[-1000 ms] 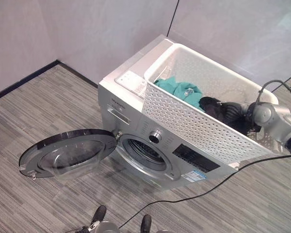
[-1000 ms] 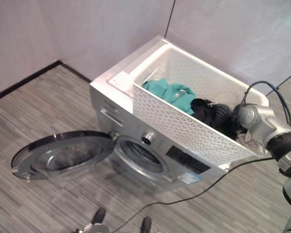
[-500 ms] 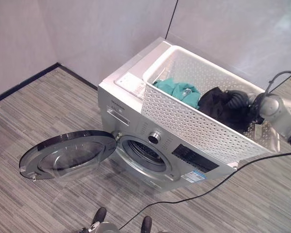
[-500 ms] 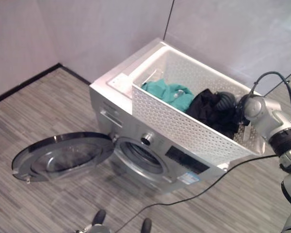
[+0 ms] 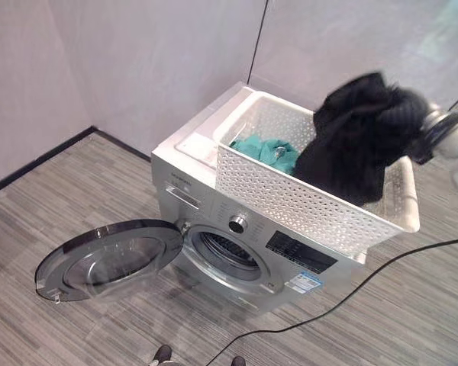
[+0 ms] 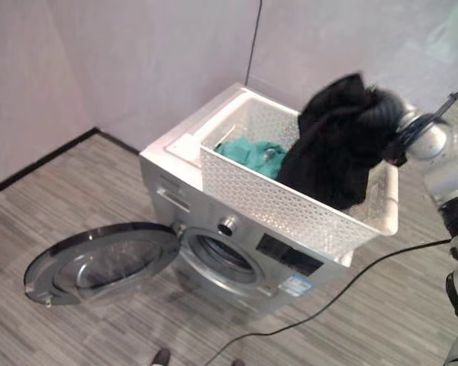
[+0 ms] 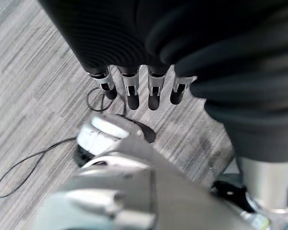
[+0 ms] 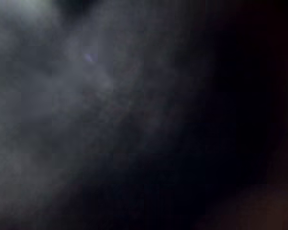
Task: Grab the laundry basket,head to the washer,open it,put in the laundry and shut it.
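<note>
Black cloth garment (image 5: 356,133) hangs lifted over white perforated plastic laundry basket (image 5: 290,194), atop silver front-load washer (image 5: 214,229). R hand (image 6: 397,126) at 3 o'clock of garment, fingers buried in cloth, gripping it. Teal cloth (image 5: 269,151) in basket at 9. Round door (image 5: 107,259) swung open at 8. L hand (image 7: 134,88) fingers straight, apart, over grey striped floor (image 5: 61,191).

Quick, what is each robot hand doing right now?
Left hand: open, fingers straight, holding nothing.
Right hand: lifts the black garment; it grips the cloth.
</note>
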`<state>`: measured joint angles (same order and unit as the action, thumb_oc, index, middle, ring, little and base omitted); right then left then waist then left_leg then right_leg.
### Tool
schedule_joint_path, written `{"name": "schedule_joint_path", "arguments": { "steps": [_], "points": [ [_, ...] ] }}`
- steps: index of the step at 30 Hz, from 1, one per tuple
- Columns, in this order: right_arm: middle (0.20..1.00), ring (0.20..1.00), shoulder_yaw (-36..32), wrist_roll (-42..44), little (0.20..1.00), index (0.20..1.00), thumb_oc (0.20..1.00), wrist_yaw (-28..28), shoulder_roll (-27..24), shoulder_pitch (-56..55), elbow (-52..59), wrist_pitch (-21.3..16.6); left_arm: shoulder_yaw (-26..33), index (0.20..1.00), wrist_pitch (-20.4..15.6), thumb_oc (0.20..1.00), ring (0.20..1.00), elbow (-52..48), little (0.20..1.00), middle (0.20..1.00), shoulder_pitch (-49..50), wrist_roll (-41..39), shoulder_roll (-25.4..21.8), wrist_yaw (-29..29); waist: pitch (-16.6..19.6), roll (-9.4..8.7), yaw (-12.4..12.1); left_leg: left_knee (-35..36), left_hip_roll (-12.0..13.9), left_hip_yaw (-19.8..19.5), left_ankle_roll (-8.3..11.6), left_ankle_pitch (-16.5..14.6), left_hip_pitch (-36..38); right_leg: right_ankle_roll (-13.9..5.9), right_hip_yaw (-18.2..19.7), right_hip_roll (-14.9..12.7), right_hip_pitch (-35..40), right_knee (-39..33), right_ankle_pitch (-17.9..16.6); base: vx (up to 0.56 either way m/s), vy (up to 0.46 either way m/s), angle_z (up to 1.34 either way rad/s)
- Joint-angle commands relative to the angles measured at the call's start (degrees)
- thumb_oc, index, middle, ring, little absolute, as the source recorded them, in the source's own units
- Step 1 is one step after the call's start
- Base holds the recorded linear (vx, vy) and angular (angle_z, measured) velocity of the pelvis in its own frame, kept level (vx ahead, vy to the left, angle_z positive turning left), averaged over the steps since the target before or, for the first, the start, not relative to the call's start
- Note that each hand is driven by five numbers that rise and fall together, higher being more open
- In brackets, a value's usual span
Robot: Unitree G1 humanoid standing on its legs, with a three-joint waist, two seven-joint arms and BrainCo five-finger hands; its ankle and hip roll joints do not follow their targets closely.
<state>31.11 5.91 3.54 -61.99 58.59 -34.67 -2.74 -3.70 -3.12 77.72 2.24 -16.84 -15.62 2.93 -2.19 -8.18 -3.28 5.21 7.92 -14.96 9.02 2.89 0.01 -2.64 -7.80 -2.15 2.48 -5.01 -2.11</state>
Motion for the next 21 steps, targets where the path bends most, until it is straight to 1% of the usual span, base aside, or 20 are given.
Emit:
{"name": "schedule_joint_path", "arguments": {
  "steps": [1,3,4,5,6,7,9,10,11,13,16,18,19,21],
  "points": [
    [0.200,0.200,-3.9,-0.6,0.200,0.200,0.200,-8.3,-0.6,8.7,-3.1,-1.0,-1.9,1.000,-0.4,1.000,1.000,4.2,1.000,1.000,-1.1,2.2,-1.8,-1.0,2.7,-2.42,-1.2,-1.5,1.2,4.6,-4.53,-9.4,6.6,-4.85,4.8,-5.4,-2.2,1.3,0.5,0.00,0.000,0.00],
    [0.200,0.200,-3.9,-0.6,0.200,0.200,0.200,-8.3,-0.6,8.7,-3.1,-1.0,-1.9,1.000,-0.4,1.000,1.000,4.2,1.000,1.000,-1.1,2.2,-1.8,-1.0,2.7,-2.42,-1.2,-1.5,1.2,4.6,-4.53,-9.4,6.6,-4.85,4.8,-5.4,-2.2,1.3,0.5,0.00,0.017,0.00],
    [0.200,0.200,-8.3,-3.8,0.200,0.200,0.200,-15.4,1.1,9.8,-2.9,-0.7,-2.8,1.000,-0.2,1.000,1.000,4.1,1.000,1.000,-2.0,2.2,-1.3,-2.4,3.1,-1.73,-1.5,-1.6,0.8,4.3,-4.85,-9.7,6.8,-4.80,4.8,-5.5,-2.0,1.5,0.6,-0.03,0.054,-0.02],
    [0.200,0.200,-11.3,-5.4,0.200,0.200,0.200,-19.0,1.6,8.8,-1.9,-0.3,-3.2,1.000,-0.2,1.000,1.000,3.8,1.000,1.000,-2.2,2.4,-1.1,-3.1,3.2,-1.71,-1.6,-1.9,0.2,4.0,-5.02,-9.4,6.4,-4.88,4.7,-6.0,-2.3,1.7,0.3,-0.03,0.063,-0.02],
    [0.200,0.200,-12.7,-6.7,0.200,0.200,0.200,-20.3,1.8,7.8,-0.7,-0.2,-3.4,1.000,-0.2,1.000,1.000,3.6,1.000,1.000,-2.3,2.8,-0.9,-3.3,3.3,-1.56,-1.7,-2.1,0.1,3.9,-5.11,-9.5,6.4,-4.89,4.7,-6.1,-2.2,1.8,0.4,-0.04,0.048,0.00],
    [0.200,0.200,-15.6,-10.7,0.200,0.200,0.200,-23.2,1.7,5.5,2.0,0.4,-3.9,1.000,-0.2,1.000,1.000,3.4,1.000,1.000,-2.3,3.4,-0.6,-3.6,3.4,-1.28,-1.8,-2.2,0.0,3.7,-5.28,-9.7,6.5,-4.94,4.7,-6.2,-2.0,1.9,0.4,0.00,0.035,0.02],
    [0.200,0.200,-18.8,-12.6,0.200,0.200,0.200,-25.9,1.6,3.2,3.9,0.6,-4.2,1.000,-0.2,1.000,1.000,3.4,1.000,1.000,-2.2,4.2,-0.4,-4.0,3.6,-1.10,-2.0,-2.3,-0.2,3.6,-5.38,-9.9,6.5,-5.02,4.6,-6.3,-2.0,1.9,0.4,0.00,0.027,0.05],
    [0.200,0.200,-19.0,-12.7,0.200,0.200,0.200,-25.9,1.6,3.0,4.0,0.7,-4.2,1.000,-0.2,1.000,1.000,3.4,1.000,1.000,-2.2,4.2,-0.4,-4.0,3.6,-1.16,-2.1,-2.4,-0.2,3.6,-5.38,-9.9,6.5,-5.02,4.6,-6.3,-2.0,1.9,0.4,0.00,0.035,0.04],
    [0.200,0.200,-21.2,-14.5,0.200,0.200,0.200,-28.7,1.3,1.5,4.7,0.7,-4.3,1.000,-0.3,1.000,1.000,3.6,1.000,1.000,-2.2,5.0,-0.1,-4.3,3.7,-0.88,-2.2,-2.4,-0.4,3.5,-5.51,-10.1,6.6,-5.13,4.5,-6.5,-1.9,1.9,0.4,0.00,0.034,0.02],
    [0.200,0.200,-23.0,-19.1,0.200,0.200,0.200,-30.4,-0.1,-0.7,7.1,1.5,-4.0,1.000,-0.4,1.000,1.000,3.6,1.000,1.000,-2.2,6.2,0.0,-4.7,3.7,-0.61,-2.3,-2.5,-0.6,3.4,-5.68,-10.2,6.6,-5.29,4.4,-6.7,-1.9,1.9,0.3,-0.01,0.021,0.00],
    [0.200,0.200,-27.7,-24.8,0.200,0.200,0.200,-32.7,-2.6,-6.5,10.6,2.4,-3.4,1.000,-0.8,1.000,1.000,3.7,1.000,1.000,-1.8,7.9,-0.1,-5.2,3.9,-0.43,-2.5,-2.6,-0.9,3.4,-5.95,-10.5,6.8,-5.55,4.5,-7.1,-1.9,1.9,0.1,0.00,0.021,0.00],
    [0.200,0.200,-29.2,-26.1,0.200,0.200,0.200,-33.2,-3.4,-8.2,11.2,2.7,-3.3,1.000,-0.8,1.000,1.000,3.9,1.000,1.000,-1.7,8.4,-0.1,-5.3,3.9,-0.44,-2.5,-2.6,-1.1,3.5,-6.03,-10.6,6.9,-5.63,4.5,-7.2,-1.9,1.9,0.0,0.00,0.000,0.00],
    [0.200,0.200,-31.3,-28.4,0.200,0.200,0.200,-34.2,-5.4,-10.6,11.5,3.4,-2.9,1.000,-1.0,1.000,1.000,4.2,1.000,1.000,-1.5,9.3,-0.1,-5.5,4.0,-0.34,-2.3,-2.6,-1.3,3.5,-6.17,-10.7,7.0,-5.79,4.6,-7.4,-1.9,2.0,-0.1,0.00,0.020,-0.05],
    [0.200,0.200,-31.9,-28.4,0.200,0.200,0.200,-34.2,-5.4,-11.3,11.8,3.4,-3.1,1.000,-1.0,1.000,1.000,4.2,1.000,1.000,-1.5,9.3,-0.2,-5.5,4.0,-0.49,-2.5,-2.7,-1.3,3.6,-6.18,-10.7,7.1,-5.80,4.6,-7.4,-1.9,2.0,-0.1,0.00,0.013,-0.03]
  ]
}}
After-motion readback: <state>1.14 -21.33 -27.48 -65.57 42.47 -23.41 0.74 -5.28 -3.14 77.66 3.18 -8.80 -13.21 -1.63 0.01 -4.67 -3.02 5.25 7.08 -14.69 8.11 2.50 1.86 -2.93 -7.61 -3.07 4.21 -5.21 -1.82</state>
